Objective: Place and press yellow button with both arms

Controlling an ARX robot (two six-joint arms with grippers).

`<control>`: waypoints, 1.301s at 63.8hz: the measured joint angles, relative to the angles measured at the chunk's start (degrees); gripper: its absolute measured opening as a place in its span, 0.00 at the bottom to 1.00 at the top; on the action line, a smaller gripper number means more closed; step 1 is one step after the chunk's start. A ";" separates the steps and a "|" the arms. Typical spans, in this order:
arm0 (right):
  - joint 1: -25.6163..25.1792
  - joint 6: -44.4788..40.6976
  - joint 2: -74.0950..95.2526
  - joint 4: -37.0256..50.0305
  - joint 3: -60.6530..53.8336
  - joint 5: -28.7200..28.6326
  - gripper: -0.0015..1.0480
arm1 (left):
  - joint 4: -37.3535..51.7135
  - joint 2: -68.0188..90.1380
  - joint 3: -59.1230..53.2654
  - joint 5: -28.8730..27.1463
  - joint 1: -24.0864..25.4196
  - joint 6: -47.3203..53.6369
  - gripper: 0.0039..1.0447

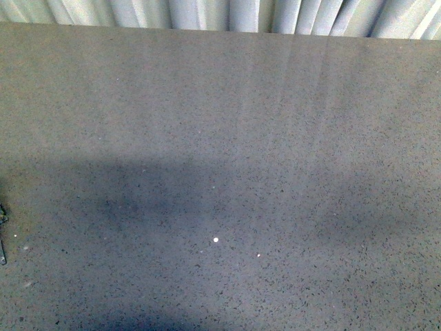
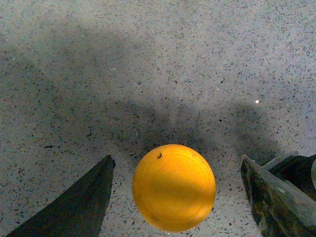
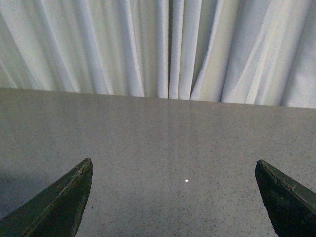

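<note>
In the left wrist view the yellow button shows as a round domed yellow cap seen from above, on the speckled grey table. It lies between the two dark fingers of my left gripper, which is open with gaps on both sides of the cap. Its black body and base are hidden under the cap. My right gripper is open and empty, its fingers spread wide above bare table. The button does not show in the front view or the right wrist view. A sliver of dark hardware shows at the front view's left edge.
The grey speckled table fills the front view, with soft shadows across its near part. White pleated curtains hang behind its far edge and also show in the right wrist view.
</note>
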 joint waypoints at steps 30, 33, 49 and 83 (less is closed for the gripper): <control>0.00 0.00 0.00 0.00 0.00 0.00 0.91 | 0.98 0.33 -0.02 -0.24 -1.11 0.02 0.32; 0.00 0.00 0.00 0.00 0.00 0.00 0.91 | 1.20 0.35 -0.11 -0.35 -1.31 0.02 0.32; 0.00 0.00 0.00 0.00 0.00 0.00 0.91 | 0.39 -0.37 -0.24 -0.46 -0.90 0.68 0.32; 0.00 0.00 0.00 0.00 0.00 0.00 0.91 | -11.32 -16.00 7.87 -4.42 -12.68 -1.60 0.32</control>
